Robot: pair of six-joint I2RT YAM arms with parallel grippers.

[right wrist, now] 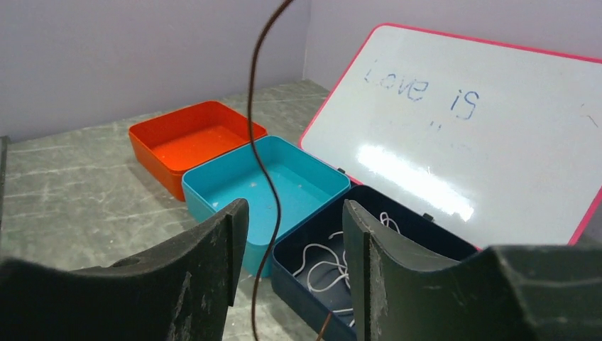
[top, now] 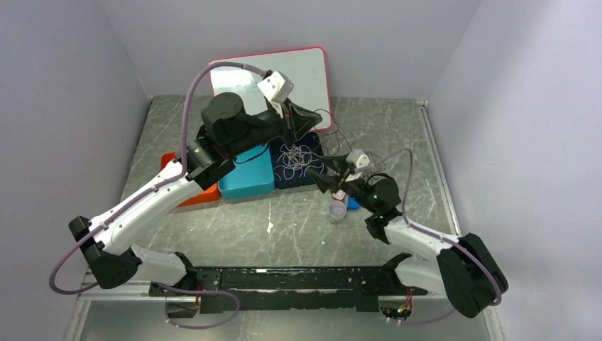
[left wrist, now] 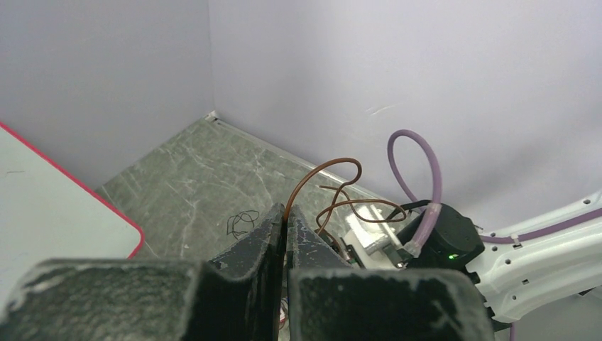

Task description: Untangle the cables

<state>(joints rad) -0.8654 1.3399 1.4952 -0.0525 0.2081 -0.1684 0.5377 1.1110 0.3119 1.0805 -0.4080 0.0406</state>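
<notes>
Grey marbled table (top: 234,227), lilac walls (top: 57,106), leaning whiteboard (top: 312,71), cables (top: 297,158) in navy bin (top: 292,182)

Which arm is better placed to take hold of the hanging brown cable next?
Right, probably. The right gripper is open, with the brown cable hanging in the gap between its fingers. The left gripper is shut on the brown cable, so it is not free.
</notes>
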